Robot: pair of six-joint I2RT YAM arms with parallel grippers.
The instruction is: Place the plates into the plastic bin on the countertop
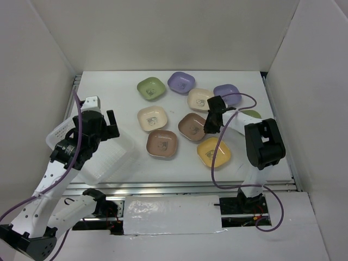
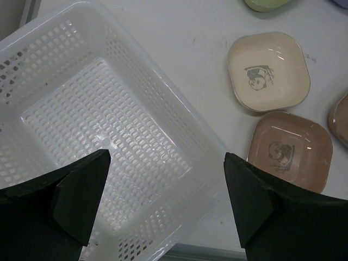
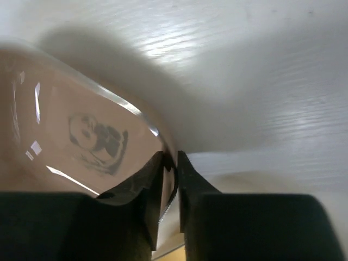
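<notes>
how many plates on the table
9. Back: left green plate, left purple plate, back cream plate, right purple plate. Nearer: left cream plate, middle brown plate, front brown plate, yellow plate; right green plate shows partly behind the right arm, which may hide more.

the plastic bin (image 2: 136, 109) looked like translucent white plastic, its floor and walls a lattice of small slots, smooth and faintly shiny. the countertop (image 2: 185, 38) was matt white with a few faint scuffs, and the rail (image 1: 185, 188) along its front edge shone like bare metal. the cream plate (image 2: 269, 70) and the brown plate (image 3: 60, 141) were glossy, with sharp highlights. the fingers of the left gripper (image 2: 167, 157) and the right gripper (image 3: 170, 163) were dull, matt black.
</notes>
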